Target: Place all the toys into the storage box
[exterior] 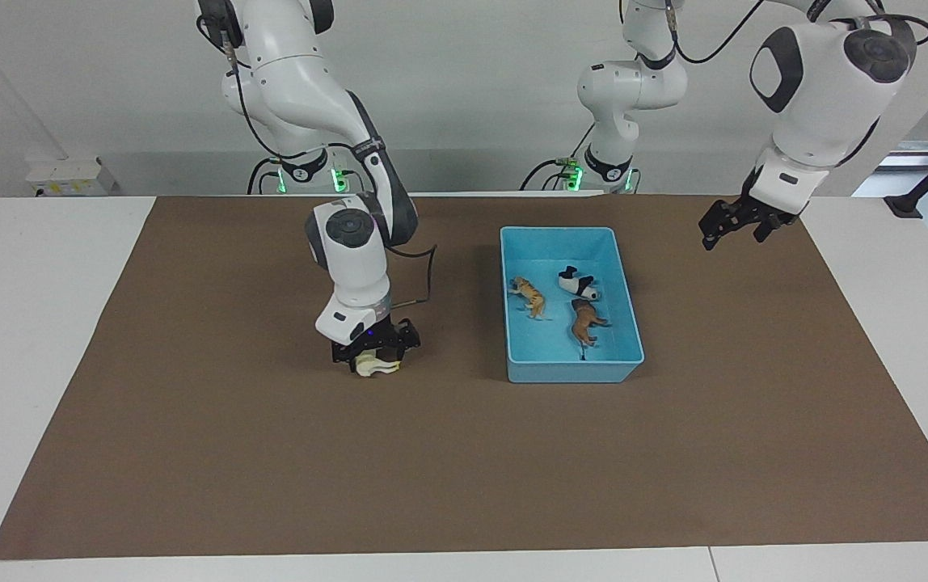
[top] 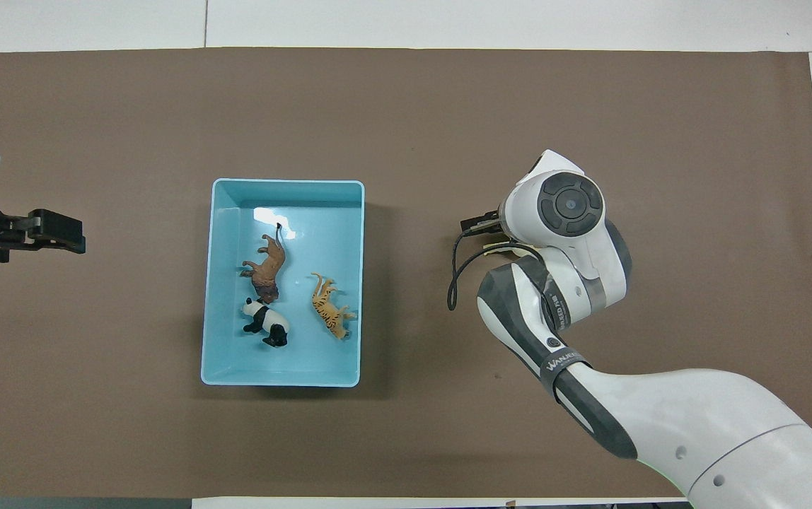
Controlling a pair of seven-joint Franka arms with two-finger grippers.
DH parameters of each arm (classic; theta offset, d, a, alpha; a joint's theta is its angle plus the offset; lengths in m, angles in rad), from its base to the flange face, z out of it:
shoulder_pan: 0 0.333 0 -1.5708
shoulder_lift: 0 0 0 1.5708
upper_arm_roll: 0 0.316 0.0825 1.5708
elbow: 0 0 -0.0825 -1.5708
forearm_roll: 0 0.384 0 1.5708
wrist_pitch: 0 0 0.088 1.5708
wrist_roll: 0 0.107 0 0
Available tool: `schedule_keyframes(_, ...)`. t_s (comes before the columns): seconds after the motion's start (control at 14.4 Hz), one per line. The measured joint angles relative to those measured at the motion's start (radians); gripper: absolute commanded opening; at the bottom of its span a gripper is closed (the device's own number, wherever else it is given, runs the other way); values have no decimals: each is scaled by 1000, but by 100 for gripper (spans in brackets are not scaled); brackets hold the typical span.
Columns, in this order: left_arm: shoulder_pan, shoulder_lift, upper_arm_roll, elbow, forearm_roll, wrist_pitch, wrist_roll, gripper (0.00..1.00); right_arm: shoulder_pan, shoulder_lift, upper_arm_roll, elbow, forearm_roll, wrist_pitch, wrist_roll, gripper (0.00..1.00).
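Note:
The light-blue storage box (exterior: 573, 373) (top: 282, 378) lies on the mat toward the left arm's end. Three toys lie in it: the orange tiger (exterior: 530, 297) (top: 330, 316), the panda (exterior: 579, 284) (top: 266, 327) and the brown maned animal (exterior: 587, 322) (top: 266, 267). The cream horse (exterior: 377, 367) lies on the mat beside the box, toward the right arm's end. My right gripper (exterior: 375, 356) is down over it, open, its fingers on either side of the horse. In the overhead view the wrist covers the horse. My left gripper (exterior: 732, 233) (top: 58, 232) hangs open and empty, high over the mat beside the box.
A brown mat (exterior: 464, 469) covers most of the white table (exterior: 35, 323). A black cable (top: 457, 272) loops off the right wrist, between the horse and the box. A small white box (exterior: 68, 174) sits by the wall at the right arm's end.

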Motion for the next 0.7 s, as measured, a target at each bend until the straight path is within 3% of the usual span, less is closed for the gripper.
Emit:
schedule_keyframes(0.56, 11, 78, -18, 45, 1, -46, 49, 100, -9, -14, -4, 0, 0, -55, -59, 97)
schedule_keyframes(0.63, 11, 88, -18, 51, 1, -47, 50, 100, -23, -17, -6, 0, 0, -55, -61, 85)
schedule_keyframes(0.7, 11, 89, -18, 52, 1, -50, 52, 100, -36, -20, -6, 0, 0, -55, -65, 58)
